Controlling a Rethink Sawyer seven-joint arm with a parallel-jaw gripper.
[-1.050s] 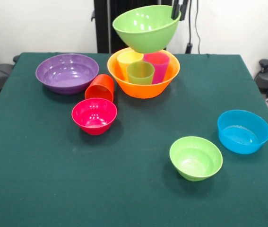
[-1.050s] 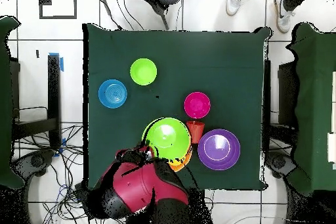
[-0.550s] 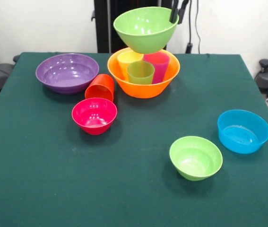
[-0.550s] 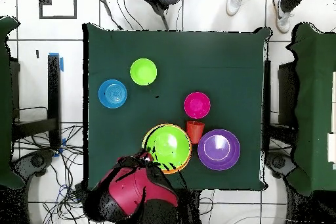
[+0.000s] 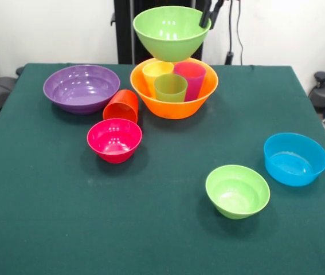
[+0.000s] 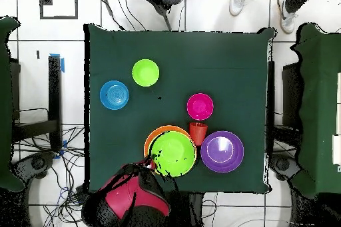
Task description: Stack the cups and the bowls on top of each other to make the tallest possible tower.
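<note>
Light green is the colour that matters here: the large light-green bowl point(image 5: 171, 31) hangs upright with the tool point(image 5: 209, 14) clenched on its rim, one finger inside and one outside the wall. The rest of the bowl therefore lies out to one side of the tool, not under it. Directly below the held bowl, and close, stand three upright cups in the large orange bowl point(image 5: 173, 102): the yellow cup point(image 5: 155, 74), the magenta cup point(image 5: 191, 77) and the light-green cup point(image 5: 170, 87). In the front view the held bowl's base looks to be at or just above their rims, though contact cannot be told. Seen from overhead it sits a little off centre over the orange bowl, so the coming move, as I judge it, turns on centring it over the cups before lowering.

Counted: four cups, the fourth being the orange-red cup point(image 5: 121, 106), lying on its side on the green surface point(image 5: 65, 217) well off from the tool. Six bowls: the two above, plus the purple bowl point(image 5: 81, 87), pink-red bowl point(image 5: 114, 140), small light-green bowl point(image 5: 237, 191) and blue bowl point(image 5: 295, 158)
</note>
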